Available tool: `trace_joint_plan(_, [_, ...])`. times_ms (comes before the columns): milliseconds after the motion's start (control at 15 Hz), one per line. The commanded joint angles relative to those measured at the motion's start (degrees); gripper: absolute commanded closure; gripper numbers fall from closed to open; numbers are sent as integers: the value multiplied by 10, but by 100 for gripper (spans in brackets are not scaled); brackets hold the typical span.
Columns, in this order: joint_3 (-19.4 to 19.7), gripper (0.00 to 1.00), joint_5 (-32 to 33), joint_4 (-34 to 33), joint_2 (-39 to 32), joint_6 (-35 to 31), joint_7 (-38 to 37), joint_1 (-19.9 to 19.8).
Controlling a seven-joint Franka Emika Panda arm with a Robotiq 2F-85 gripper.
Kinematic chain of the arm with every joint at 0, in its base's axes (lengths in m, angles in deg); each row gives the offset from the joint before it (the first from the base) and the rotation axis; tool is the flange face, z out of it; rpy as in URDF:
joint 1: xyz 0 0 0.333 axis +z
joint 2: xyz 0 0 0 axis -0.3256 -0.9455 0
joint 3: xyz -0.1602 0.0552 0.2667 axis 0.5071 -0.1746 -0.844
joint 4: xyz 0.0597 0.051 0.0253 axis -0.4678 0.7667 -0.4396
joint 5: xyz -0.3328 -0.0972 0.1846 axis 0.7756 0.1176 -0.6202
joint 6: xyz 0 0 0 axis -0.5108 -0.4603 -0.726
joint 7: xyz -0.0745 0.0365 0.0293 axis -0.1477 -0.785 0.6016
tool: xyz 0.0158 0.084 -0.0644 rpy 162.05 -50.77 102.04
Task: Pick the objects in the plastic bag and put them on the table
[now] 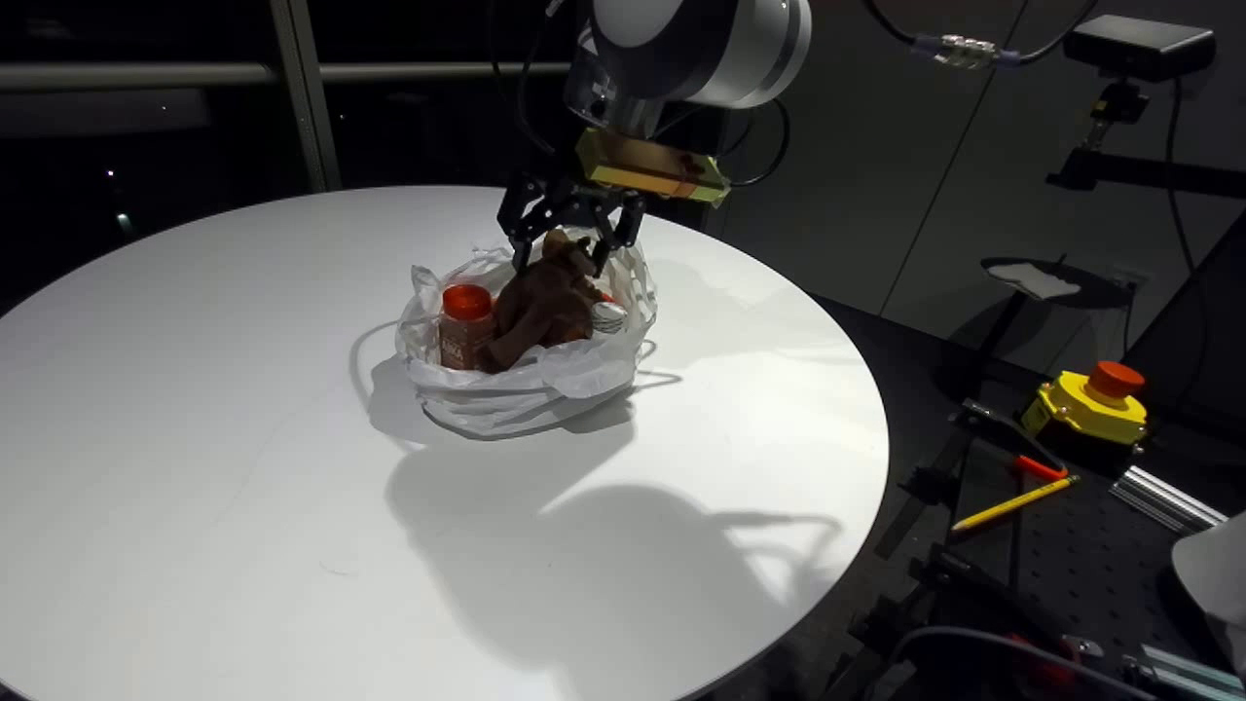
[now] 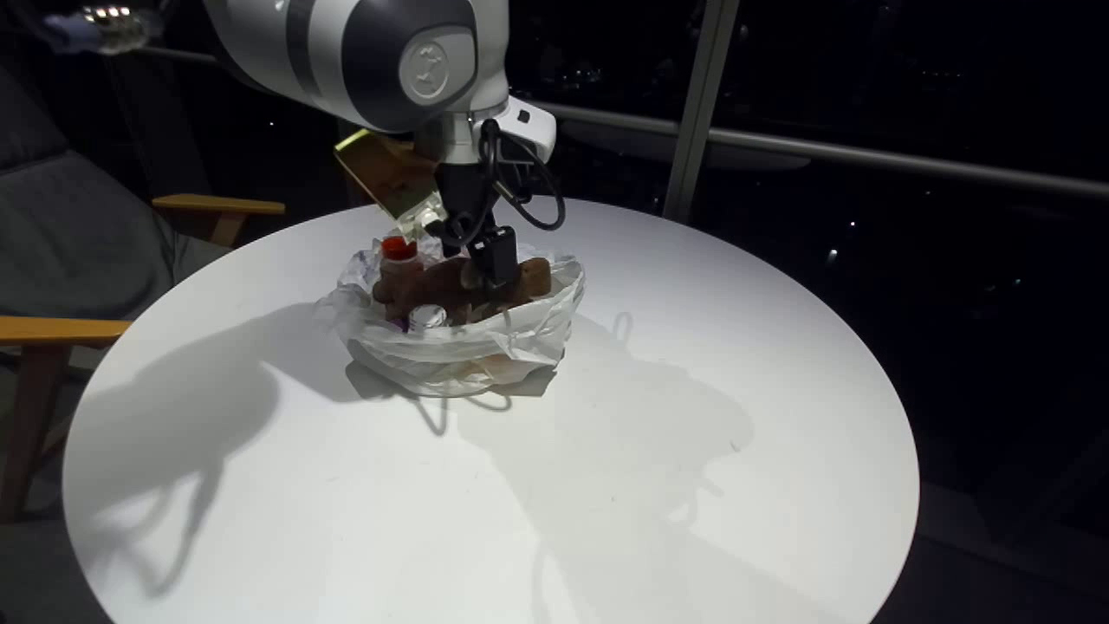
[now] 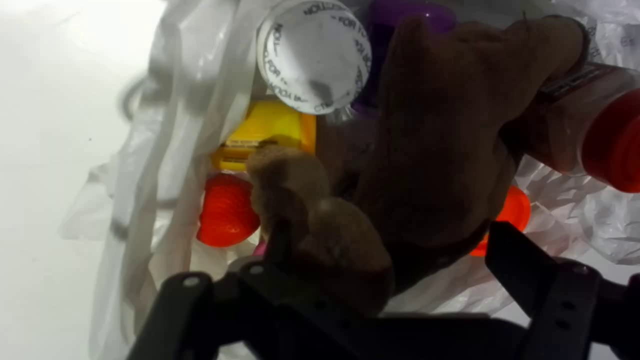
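In the wrist view, the right edge cut off the jar, and the bottom edge cut off the gripper. The toy partly hid the purple item. Print on the yellow item was too blurred to read. In both exterior views, the top edge cut off the arm. Gripper-to-toy contact was indeterminate.

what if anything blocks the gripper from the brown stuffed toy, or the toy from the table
Nothing visible stands between the open gripper and the brown stuffed toy. Between the toy and the table rises the crumpled side of the plastic bag, so it would likely need lifting over that.
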Motion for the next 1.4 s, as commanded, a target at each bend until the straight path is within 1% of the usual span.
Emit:
trace_joint_plan(0, [6, 0, 2, -42, -24, 4, -20, 11])
trace_joint_plan(67, [5, 11, 1, -47, -27, 6, -21, 10])
trace_joint_plan(133, [-2, 28, -4, -50, -28, 6, -13, 5])
trace_joint_plan(400, [-24, 58, -21, -47, -19, 7, 3, -10])
trace_joint_plan(467, [-25, 66, -22, -45, -16, 6, 2, -10])
trace_joint_plan(733, [-25, 94, -21, -50, -18, 12, -3, -5])
trace_joint_plan(800, [-28, 96, -22, -47, -13, 16, 0, -7])
trace_joint_plan(867, [-41, 98, -33, -29, 14, 32, 29, -35])
trace_joint_plan(933, [-49, 94, -40, -18, 33, 39, 42, -45])
trace_joint_plan(1000, [-52, 98, -47, -2, 57, 41, 55, -55])
trace_joint_plan(1067, [-54, 95, -52, 15, 88, 51, 68, -65])
trace_joint_plan(1133, [-57, 95, -59, 25, 110, 62, 85, -78])
trace_joint_plan(1267, [-58, 95, -78, 44, 158, 105, 132, -106])
trace_joint_plan(1333, [-60, 95, -95, 56, 184, 135, 167, -122])
